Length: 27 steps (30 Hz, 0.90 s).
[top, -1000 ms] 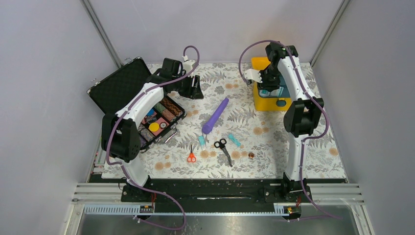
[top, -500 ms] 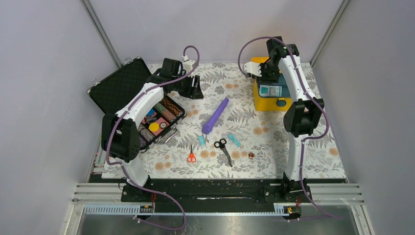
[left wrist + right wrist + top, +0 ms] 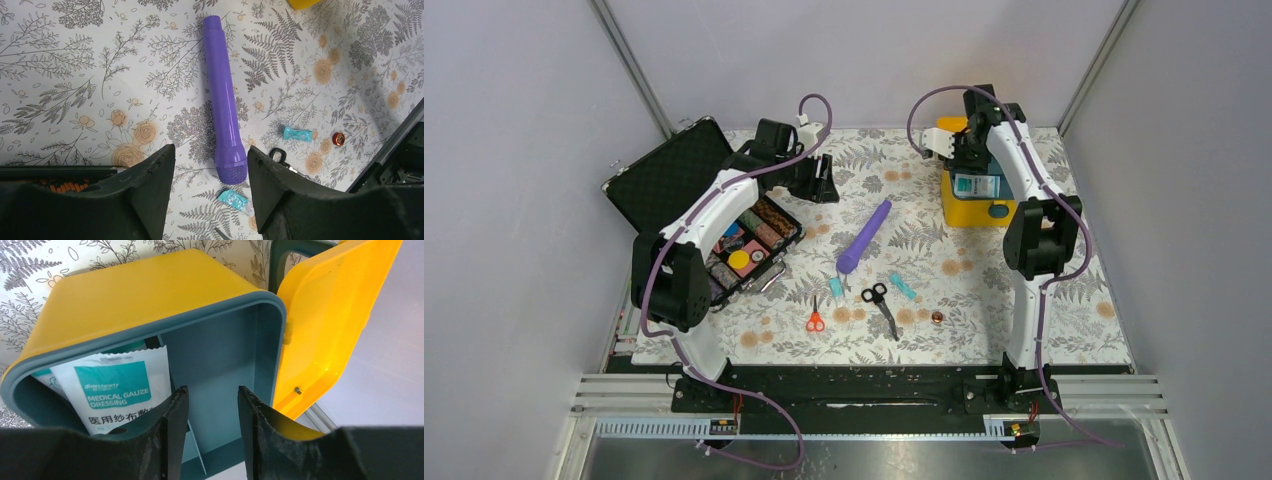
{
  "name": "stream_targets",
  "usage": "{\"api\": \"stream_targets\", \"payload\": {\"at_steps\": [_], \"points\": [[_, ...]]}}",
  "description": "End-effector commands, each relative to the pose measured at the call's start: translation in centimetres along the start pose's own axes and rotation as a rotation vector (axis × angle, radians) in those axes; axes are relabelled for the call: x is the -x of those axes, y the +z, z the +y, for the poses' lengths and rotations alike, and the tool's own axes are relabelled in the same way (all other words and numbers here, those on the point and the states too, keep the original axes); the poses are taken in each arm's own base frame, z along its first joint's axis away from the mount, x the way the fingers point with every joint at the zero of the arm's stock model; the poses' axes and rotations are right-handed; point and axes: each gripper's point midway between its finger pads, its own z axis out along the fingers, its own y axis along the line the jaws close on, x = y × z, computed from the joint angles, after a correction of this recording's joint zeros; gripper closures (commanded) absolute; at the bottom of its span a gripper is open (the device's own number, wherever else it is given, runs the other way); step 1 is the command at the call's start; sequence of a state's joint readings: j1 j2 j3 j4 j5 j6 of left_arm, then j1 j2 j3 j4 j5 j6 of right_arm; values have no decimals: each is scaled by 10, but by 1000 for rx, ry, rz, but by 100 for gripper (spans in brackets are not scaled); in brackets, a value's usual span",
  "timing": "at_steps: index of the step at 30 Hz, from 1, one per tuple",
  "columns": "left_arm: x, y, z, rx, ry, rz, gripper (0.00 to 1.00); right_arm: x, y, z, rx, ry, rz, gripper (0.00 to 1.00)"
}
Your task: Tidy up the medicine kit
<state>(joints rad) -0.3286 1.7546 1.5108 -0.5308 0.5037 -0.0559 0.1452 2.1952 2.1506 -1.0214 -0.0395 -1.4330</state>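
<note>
**Top external.** The medicine kit (image 3: pixel 972 205) stands at the far right of the tabletop (image 3: pixel 1064 310), its lid (image 3: pixel 951 128) thrown back towards the rear wall. The right claw (image 3: pixel 967 152) hangs over the open mouth. The left claw (image 3: pixel 820 180) hovers near the middle, just right of the black hard case (image 3: pixel 664 180). Loose between them are a purple cylinder (image 3: pixel 864 235), black scissors (image 3: pixel 881 305), red scissors (image 3: pixel 815 319) and two teal packets (image 3: pixel 902 287).

**Left wrist.** Jaws parted and empty. The purple cylinder lies on the tabletop well below them.

**Right wrist.** Jaws parted, with nothing between them. They look down into the kit's teal interior, where a gauze dressing packet (image 3: pixel 115 390) leans against the near wall. The divider is only partly visible.

**Handling, as judged.**
- The kit is a rigid, hollow plastic shell. It is probably light and likely to skid if pushed sideways.
- Its smooth walls look slippery, so the teal rim is the surest place to pinch.
- To close the lid, push on its free edge. It may swing loosely on the hinge.
- The gauze packet is thin, soft and crinkly, and is best taken by its top seam.
</note>
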Motion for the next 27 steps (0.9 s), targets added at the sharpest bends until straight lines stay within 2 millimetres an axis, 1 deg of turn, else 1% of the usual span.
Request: {"api": "stream_targets", "payload": {"at_steps": [1, 5, 16, 18, 22, 27], "points": [[14, -17, -4, 15, 41, -59, 45, 5, -16, -12, -86, 57, -13, 52], [15, -17, -5, 14, 41, -61, 45, 10, -32, -18, -121, 97, -39, 52], [13, -15, -5, 7, 30, -57, 45, 8, -53, 3, -102, 68, -45, 53], [13, -14, -5, 6, 25, -56, 45, 6, -53, 8, -91, 64, -39, 53], [14, -14, -5, 2, 25, -58, 45, 3, -45, 17, -61, 65, -30, 53], [14, -15, -5, 4, 26, -58, 45, -1, -31, 21, -38, 73, -13, 53]]}}
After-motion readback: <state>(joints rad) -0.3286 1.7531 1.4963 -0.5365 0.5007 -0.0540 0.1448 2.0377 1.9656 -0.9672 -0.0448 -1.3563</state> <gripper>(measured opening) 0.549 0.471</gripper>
